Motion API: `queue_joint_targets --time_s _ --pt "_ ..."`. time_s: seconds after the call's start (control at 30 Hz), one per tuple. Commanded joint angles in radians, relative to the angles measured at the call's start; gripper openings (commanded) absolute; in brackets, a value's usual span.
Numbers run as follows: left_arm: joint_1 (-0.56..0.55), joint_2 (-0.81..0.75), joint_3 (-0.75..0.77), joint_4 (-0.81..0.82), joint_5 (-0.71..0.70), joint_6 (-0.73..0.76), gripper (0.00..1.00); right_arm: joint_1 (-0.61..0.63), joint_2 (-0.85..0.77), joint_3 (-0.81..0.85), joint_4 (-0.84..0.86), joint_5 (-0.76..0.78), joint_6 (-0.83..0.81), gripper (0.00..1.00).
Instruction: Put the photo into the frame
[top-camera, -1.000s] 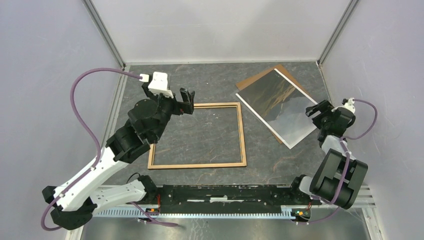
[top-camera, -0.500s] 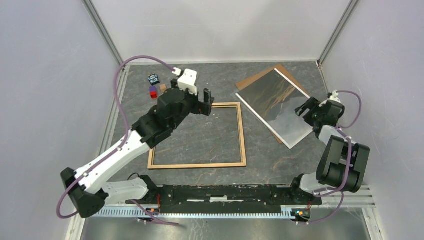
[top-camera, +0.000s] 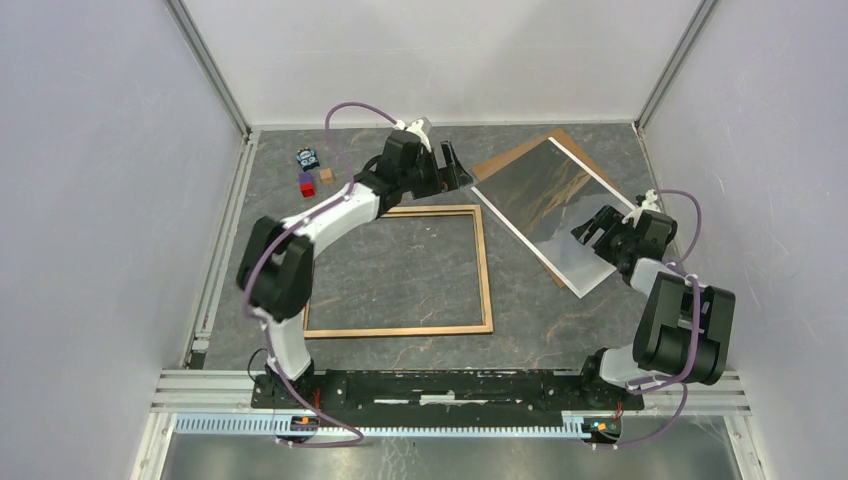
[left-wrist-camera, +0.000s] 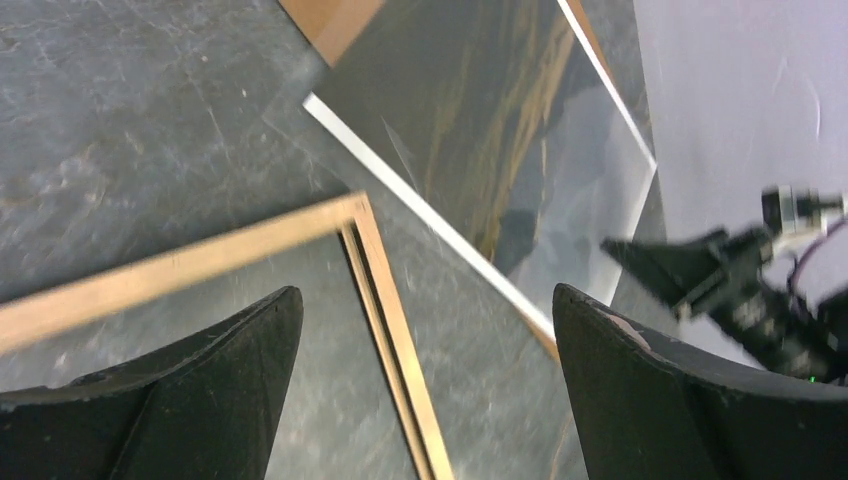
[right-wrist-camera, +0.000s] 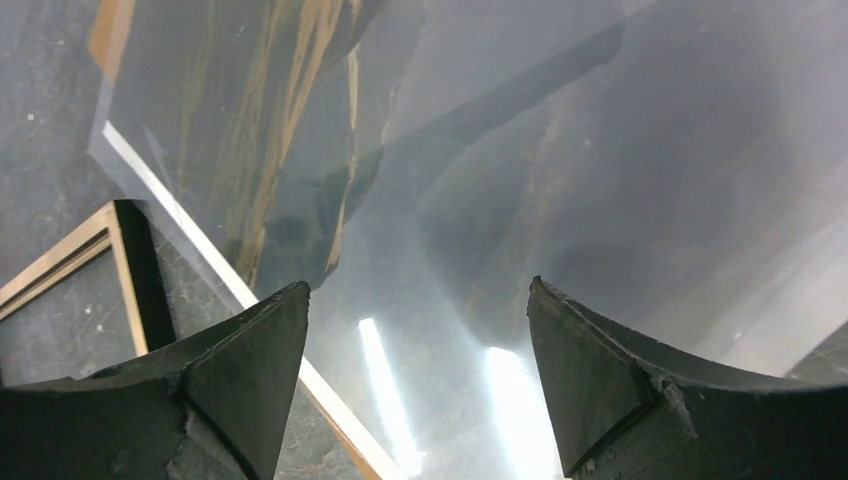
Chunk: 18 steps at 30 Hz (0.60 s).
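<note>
Beneath the photo (top-camera: 553, 205) a board (top-camera: 506, 157) mostly hides; left pincer (top-camera: 457, 167), right pincer (top-camera: 589, 229) gape empty.

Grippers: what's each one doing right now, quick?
Left gripper: open, empty, above the frame corner.
Right gripper: open, empty, over the photo.

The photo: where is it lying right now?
In the top view the photo lies picture-up on the table's far right, on a brown board, just right of the frame; the right gripper hovers at its right edge.
</note>
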Motion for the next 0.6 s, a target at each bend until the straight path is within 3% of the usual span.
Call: queue_joint_targets --time_s 0.0,0.1,0.23,0.57 --pt "0.067 0.218 0.177 0.12 0.119 -0.221 1.0 0.001 -0.001 -0.03 0.101 -0.049 0.044 0.86" --pt "0.09 0.327 0.235 0.185 0.13 -0.276 1.0 0.004 -0.015 -0.033 0.098 -0.028 0.04 0.86" --pt "0.087 0.434 0.32 0.135 0.059 -0.274 1.0 0.006 -0.018 -0.039 0.107 -0.012 0.043 0.86" --pt "0.066 0.567 0.45 0.064 0.0 -0.351 1.0 0.006 0.031 -0.046 0.133 -0.015 0.057 0.86"
